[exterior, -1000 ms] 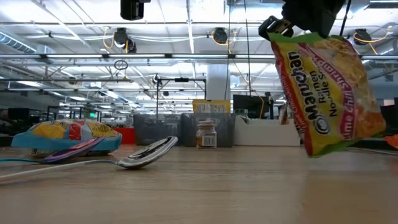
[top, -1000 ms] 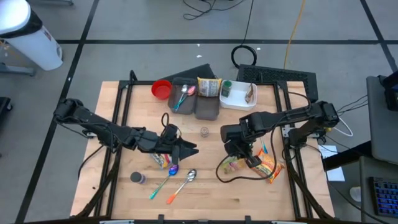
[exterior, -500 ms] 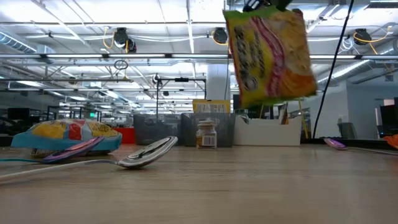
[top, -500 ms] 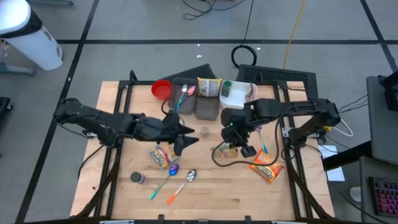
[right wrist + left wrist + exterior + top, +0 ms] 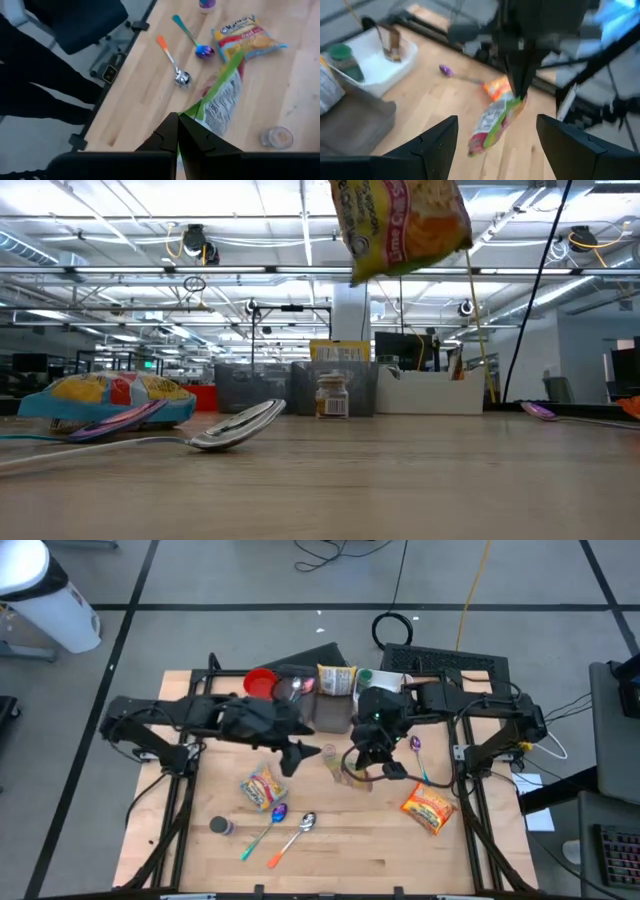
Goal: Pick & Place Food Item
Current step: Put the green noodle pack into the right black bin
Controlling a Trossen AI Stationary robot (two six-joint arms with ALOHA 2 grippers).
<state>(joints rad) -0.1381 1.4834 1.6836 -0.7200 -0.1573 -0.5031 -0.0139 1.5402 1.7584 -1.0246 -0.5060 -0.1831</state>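
Wooden table (image 5: 330, 850), black-framed, on grey floor with dark tape lines; workshop room with ceiling lights beyond, per low view.

Item carried: green-and-yellow ramen packet (image 5: 402, 225), pinched by its top edge in right gripper (image 5: 368, 745), fingers clamped tight on the wrapper. Hangs clear of the tabletop, high in the low view; in high view dangling (image 5: 356, 775) near table centre, close to a small glass jar (image 5: 330, 752). Seen also from right wrist (image 5: 220, 100) and from left wrist (image 5: 495, 125).

Left gripper (image 5: 296, 751): fingers spread wide, holding nothing, close beside the hanging packet, pointed toward it.

Elsewhere on surface: orange packet (image 5: 428, 807) lying flat toward the right edge; yellow-red packet (image 5: 263, 788) left of centre; steel spoon (image 5: 303, 827) and a coloured spoon (image 5: 262, 831) near the front; purple spoon (image 5: 416, 748); red bowl (image 5: 260, 683), grey trays (image 5: 332, 712) and white bin (image 5: 384, 696) along the far side.

Progress, judged: pick done, lift done, transport under way. Placement not yet done; packet over no container at present. Destination not determinable — possibly one of the far-side receptacles, possibly a transfer to the open left gripper.
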